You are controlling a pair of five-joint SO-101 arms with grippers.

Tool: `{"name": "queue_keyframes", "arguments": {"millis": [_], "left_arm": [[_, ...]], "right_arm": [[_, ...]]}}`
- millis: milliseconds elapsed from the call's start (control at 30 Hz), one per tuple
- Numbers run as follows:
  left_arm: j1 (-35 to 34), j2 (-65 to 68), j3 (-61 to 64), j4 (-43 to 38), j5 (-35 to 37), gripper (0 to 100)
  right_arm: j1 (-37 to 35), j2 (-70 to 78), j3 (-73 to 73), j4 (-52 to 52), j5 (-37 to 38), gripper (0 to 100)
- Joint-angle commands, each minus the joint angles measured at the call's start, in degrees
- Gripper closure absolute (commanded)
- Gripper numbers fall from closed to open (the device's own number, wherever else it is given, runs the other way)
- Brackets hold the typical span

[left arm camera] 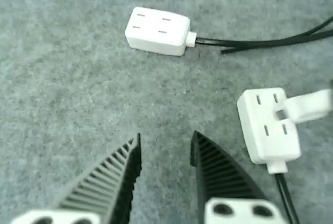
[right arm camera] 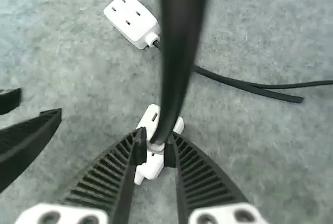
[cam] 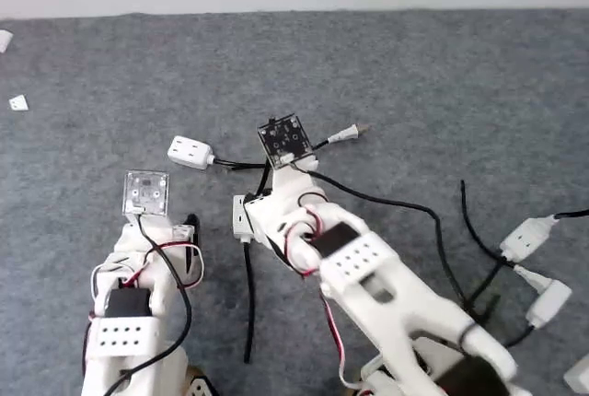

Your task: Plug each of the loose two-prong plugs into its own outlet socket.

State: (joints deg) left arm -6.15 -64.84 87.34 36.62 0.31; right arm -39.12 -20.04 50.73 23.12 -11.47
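**Plug at the socket face, not yet shown seated**

The right gripper (right arm camera: 154, 148) is clamped tight on a white two-prong plug (left arm camera: 308, 105), whose black cord (right arm camera: 179, 52) runs back up past the wrist. In the left wrist view the plug's front end touches the top face of the nearer outlet block (left arm camera: 260, 140), close to one pair of slots. Whether the prongs have entered cannot be told.

The left gripper (left arm camera: 165, 153) hangs just above the grey carpet (cam: 414, 74) beside that block, jaws apart and holding nothing. The farther outlet block (left arm camera: 157, 31) lies beyond it, its slots unfilled. A second loose plug (cam: 345, 134) rests on the carpet past the right arm's wrist.

The step in hand looks to be seating the plug. It would go best with both prongs squared to one slot pair and the push kept straight along them. The block lies free on the carpet and will likely slide or tip under pressure, so bracing it with the left gripper should help. The stiff cord may twist the plug, so it needs slack.
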Motion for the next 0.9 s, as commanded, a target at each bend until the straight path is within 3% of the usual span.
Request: {"name": "queue_keyframes", "arguments": {"millis": [0,600,867], "left_arm": [[-0.18,-2.81,0.13,-1.32,0.70,86],[-0.18,-3.34,0.22,-1.32,0.44,86],[-0.88,-3.34,0.22,-1.32,0.44,86]], "right_arm": [[0.48,4.79,-7.21,-1.19,-1.41,99.1],[0.48,10.33,-10.73,-0.92,-1.05,99.1],[0.40,17.89,-16.35,2.07,3.34,99.1]]}}
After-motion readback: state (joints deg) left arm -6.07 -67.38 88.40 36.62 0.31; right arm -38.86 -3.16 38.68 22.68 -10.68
